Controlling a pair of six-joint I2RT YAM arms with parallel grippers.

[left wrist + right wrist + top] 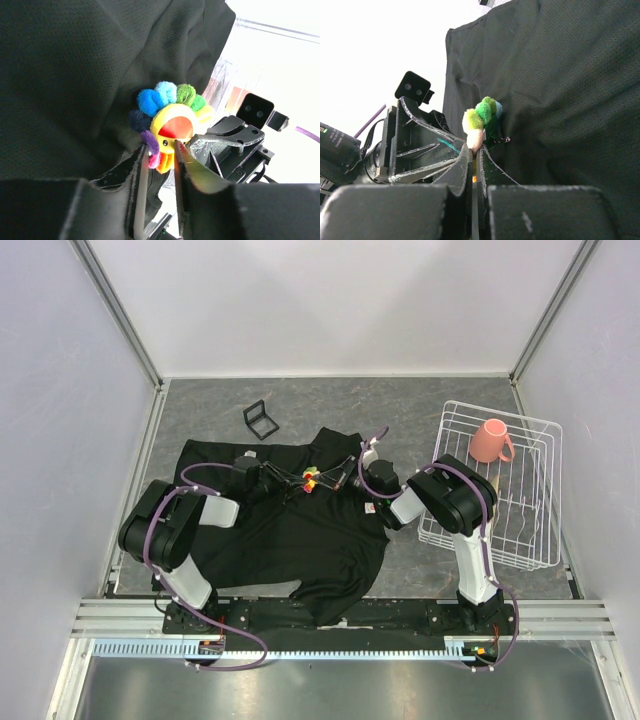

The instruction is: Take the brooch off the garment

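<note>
The black T-shirt garment (pixel 290 540) lies spread on the grey table, and its white-and-red label (pixel 371 508) is near the right edge. The many-coloured flower brooch (pixel 310 478) sits on the upper chest. My left gripper (pixel 297 480) reaches in from the left. In the left wrist view its fingers (pixel 141 167) are closed narrowly on the brooch's (pixel 172 125) lower petals. My right gripper (pixel 326 476) reaches in from the right. In the right wrist view (pixel 476 150) it is pinched shut on the brooch's (pixel 481 120) pale edge, against the shirt (pixel 570 100).
A white wire rack (pixel 540 540) stands at the right and holds a pink mug (pixel 490 440). A small black stand (pixel 259 420) sits behind the shirt. Enclosure walls surround the table on the left, back and right.
</note>
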